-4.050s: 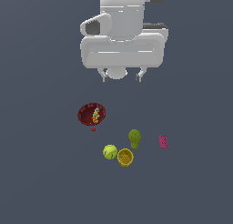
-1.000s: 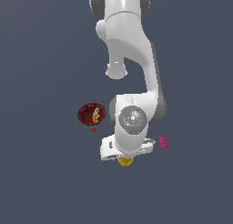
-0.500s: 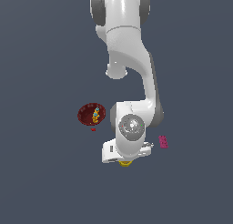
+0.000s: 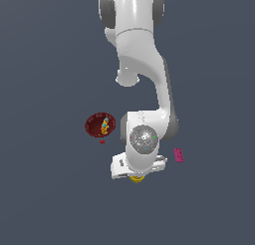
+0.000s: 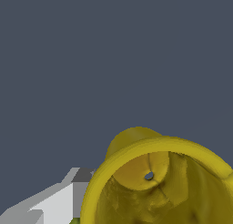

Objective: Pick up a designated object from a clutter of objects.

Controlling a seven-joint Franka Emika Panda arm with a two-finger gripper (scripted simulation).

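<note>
The claw (image 5: 59, 209) is sitting right down at the mustard-yellow cup (image 5: 159, 182), with one grey-white finger (image 5: 50, 205) showing just beside the cup's outer wall in the wrist view. I cannot tell whether the fingers are apart or pressed onto the cup, since the other finger is out of sight. In the exterior view the arm's wrist (image 4: 143, 139) is covering almost the whole cup, leaving only a yellow sliver (image 4: 137, 179) peeking out beneath it.

The risk, as I judge it, is a thin hold: if the finger is catching only the round rim, the tapered wall may be slipping out as the arm lifts. A dab of green beside the finger is probably a neighbouring item, which could be getting nudged or pinched along with the cup.

The dark red bowl (image 4: 99, 124) with its small toy (image 4: 105, 126) and the pink block (image 4: 179, 155) are lying well apart from the claw, on either side of it. The bench (image 4: 50, 199) is a flat, plain slate-grey surface, filling both views with no walls or edges showing.
</note>
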